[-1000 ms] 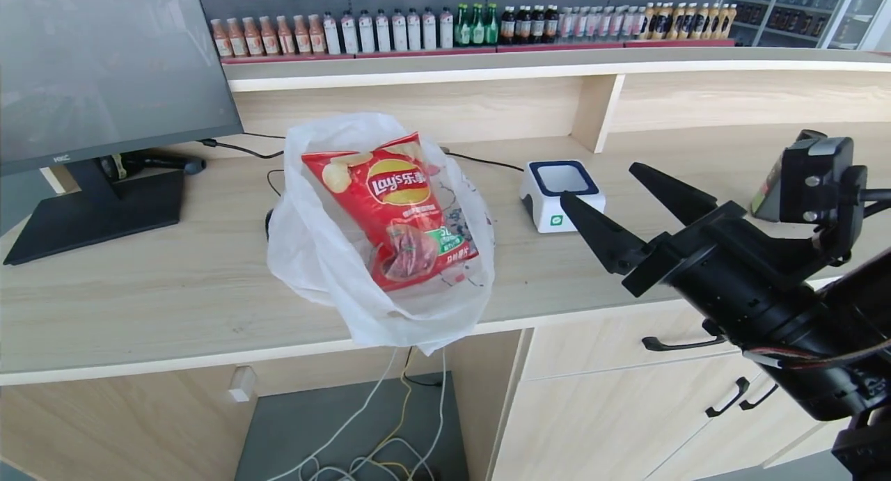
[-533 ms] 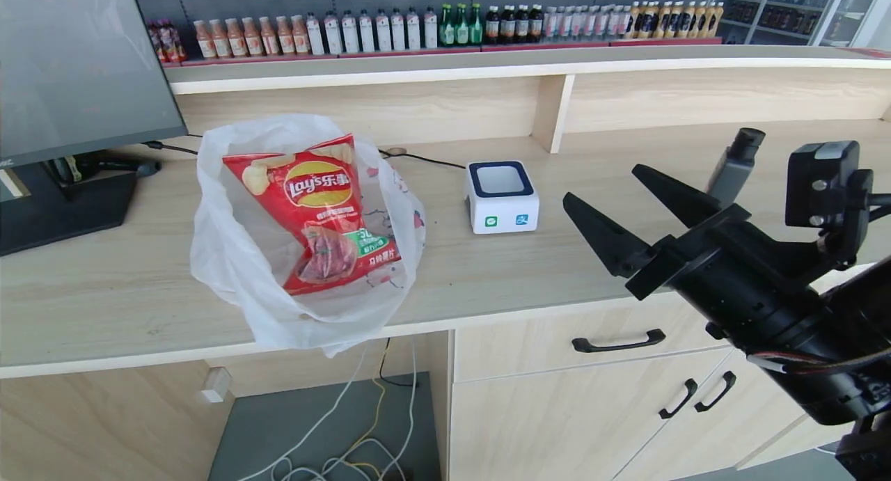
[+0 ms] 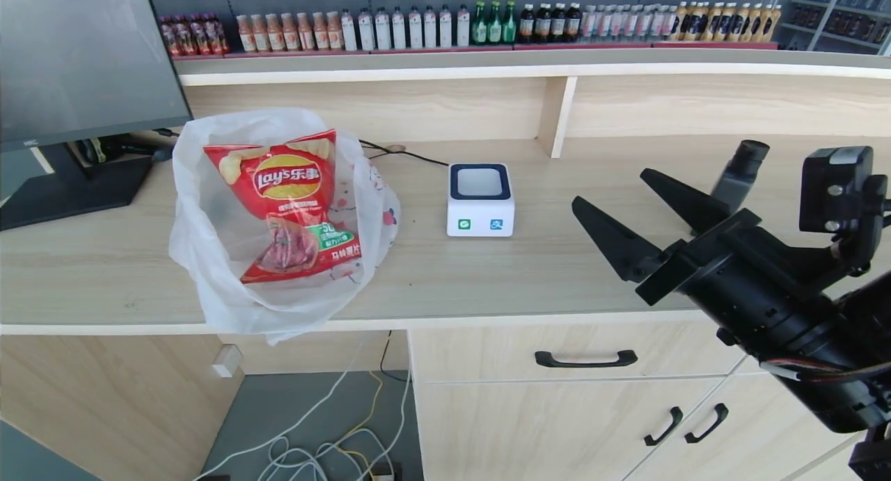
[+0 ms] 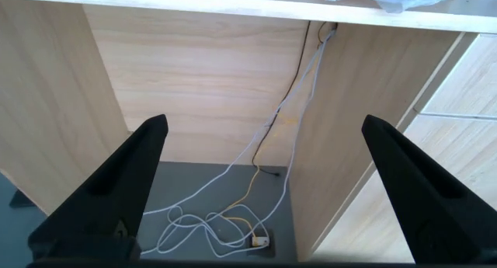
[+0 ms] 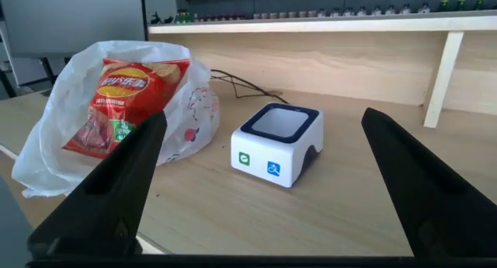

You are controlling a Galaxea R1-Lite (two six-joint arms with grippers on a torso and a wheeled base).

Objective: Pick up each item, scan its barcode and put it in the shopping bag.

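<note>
Red chips (image 3: 278, 202) already sat inside your bag (image 3: 189, 248) near the scanner (image 3: 480, 202), so your right gripper (image 3: 611, 187) hung wide open and empty above the counter (image 3: 522, 286), your left gripper (image 4: 264, 122) likewise open below it.

Looked like a shop checkout: wooden counter (image 3: 487, 279), barcode scanner (image 3: 480, 200), monitor (image 3: 76, 56), rows of bottled drinks (image 3: 473, 25) behind.

Chips (image 3: 285, 202) in shopping bag (image 3: 203, 272) — scanner (image 3: 480, 200) to its right
</note>
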